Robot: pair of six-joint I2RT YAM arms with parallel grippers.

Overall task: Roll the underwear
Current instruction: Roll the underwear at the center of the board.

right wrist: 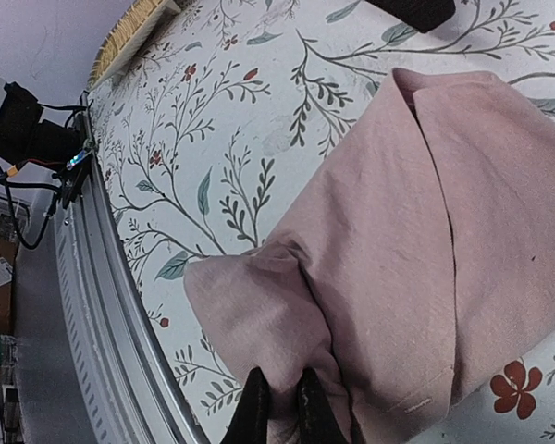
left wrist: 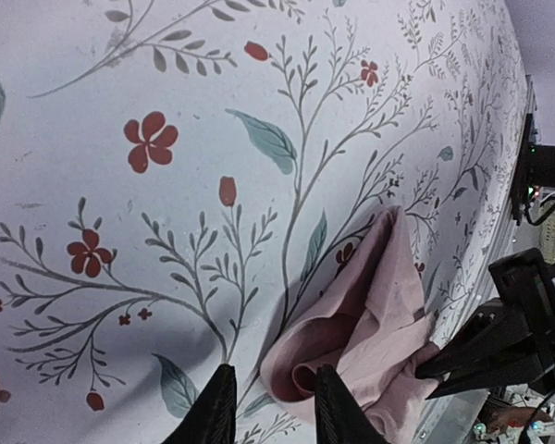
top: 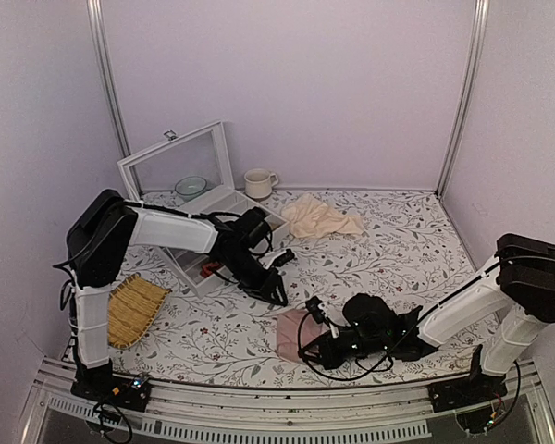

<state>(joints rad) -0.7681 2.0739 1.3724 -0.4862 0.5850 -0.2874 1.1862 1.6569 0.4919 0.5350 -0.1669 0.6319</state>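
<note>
The right gripper (right wrist: 280, 396) is pinched shut on an edge fold of the underwear (right wrist: 398, 240), which lies loosely folded on the flowered table (top: 398, 250), while the left gripper (left wrist: 273, 379) hangs just beside the underwear, jaws parted and empty, a beige cloth (top: 319, 220) well beyond it.

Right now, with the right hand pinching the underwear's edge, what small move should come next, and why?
Probably lower the left hand onto the underwear: it hangs open just beside the curled fold, while the right hand alone pinches one edge.
</note>
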